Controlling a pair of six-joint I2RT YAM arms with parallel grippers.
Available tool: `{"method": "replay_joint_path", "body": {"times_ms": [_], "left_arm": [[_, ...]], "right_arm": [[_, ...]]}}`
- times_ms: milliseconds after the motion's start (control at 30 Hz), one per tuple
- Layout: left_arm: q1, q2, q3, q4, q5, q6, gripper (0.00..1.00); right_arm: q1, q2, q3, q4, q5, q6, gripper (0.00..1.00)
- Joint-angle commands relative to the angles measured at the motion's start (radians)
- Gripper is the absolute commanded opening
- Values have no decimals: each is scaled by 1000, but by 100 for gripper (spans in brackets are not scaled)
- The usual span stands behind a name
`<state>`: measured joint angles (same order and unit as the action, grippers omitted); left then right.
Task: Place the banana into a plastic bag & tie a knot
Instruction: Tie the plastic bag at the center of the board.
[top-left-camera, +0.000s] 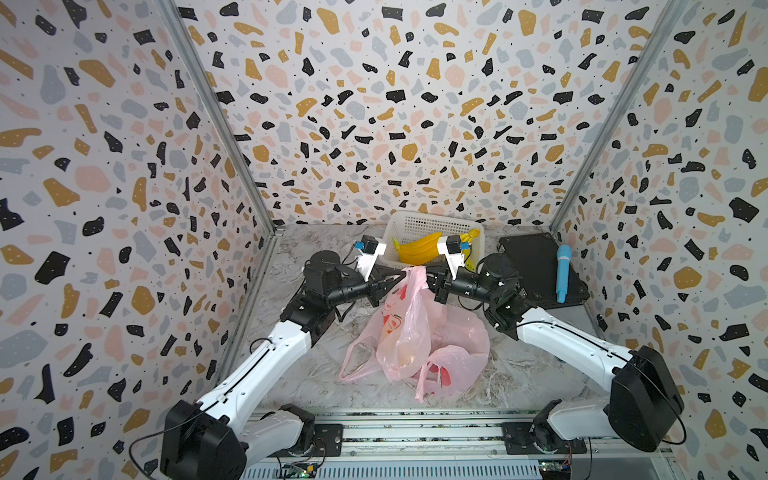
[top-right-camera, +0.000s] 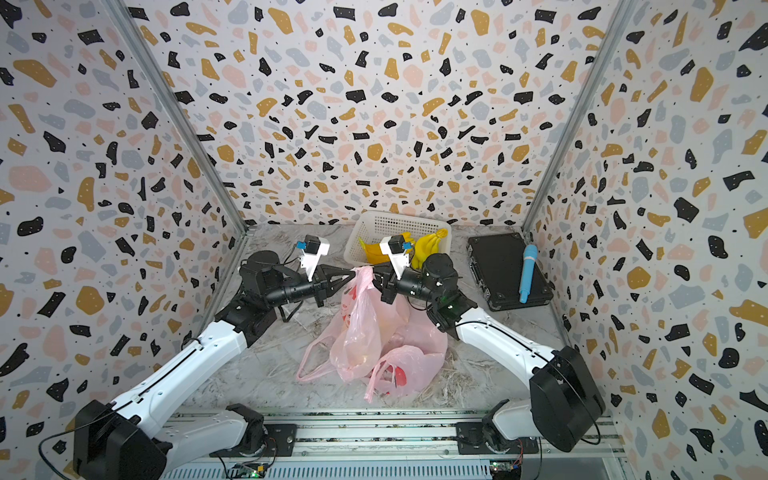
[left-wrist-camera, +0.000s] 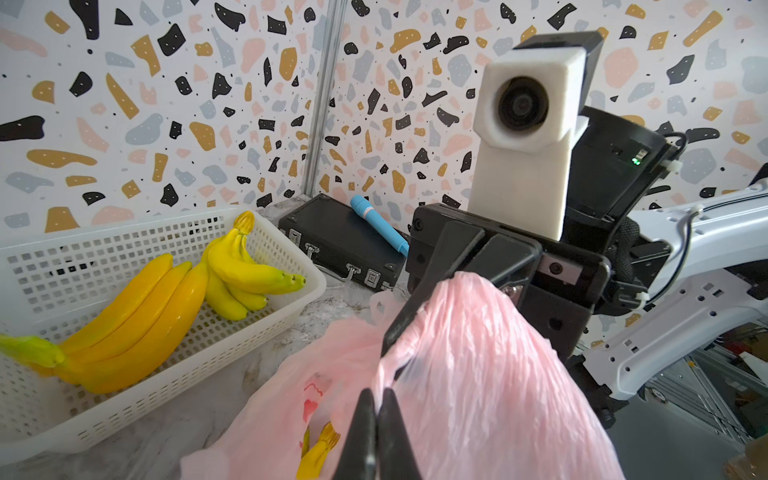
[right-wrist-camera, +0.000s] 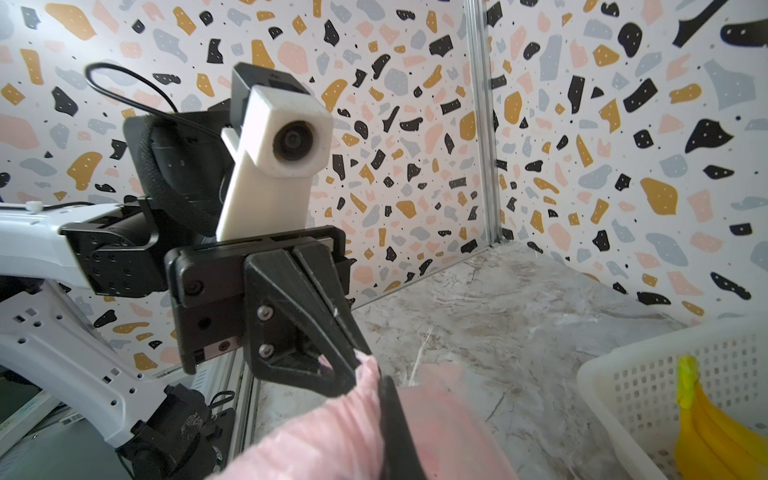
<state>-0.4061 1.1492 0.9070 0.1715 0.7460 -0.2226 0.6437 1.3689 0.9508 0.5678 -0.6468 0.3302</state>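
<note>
While the left hand (top-left-camera: 400, 276) and right hand (top-left-camera: 429, 277) were both pinched shut on the top of the bag (top-left-camera: 405, 332), the banana (left-wrist-camera: 318, 453) sat inside, hanging toward the table (top-left-camera: 311, 374). Bagging looked done; the knot needed ends crossed under tension.

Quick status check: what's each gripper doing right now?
Left gripper: closed, pinching the bunched top of the pink bag.
Right gripper: closed, gripping the same bag top.
</note>
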Motion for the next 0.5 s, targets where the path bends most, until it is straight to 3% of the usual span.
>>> {"method": "replay_joint_path", "body": {"times_ms": [0, 267, 467], "left_arm": [[9, -17, -18, 10, -37, 9, 0], [9, -52, -78, 49, -46, -31, 0], [7, -49, -90, 66, -40, -44, 0]], "right_arm": [[-3, -45, 45, -188, 41, -22, 6], [-3, -169, 43, -489, 129, -29, 33], [-3, -267, 7, -586, 93, 41, 36]]}}
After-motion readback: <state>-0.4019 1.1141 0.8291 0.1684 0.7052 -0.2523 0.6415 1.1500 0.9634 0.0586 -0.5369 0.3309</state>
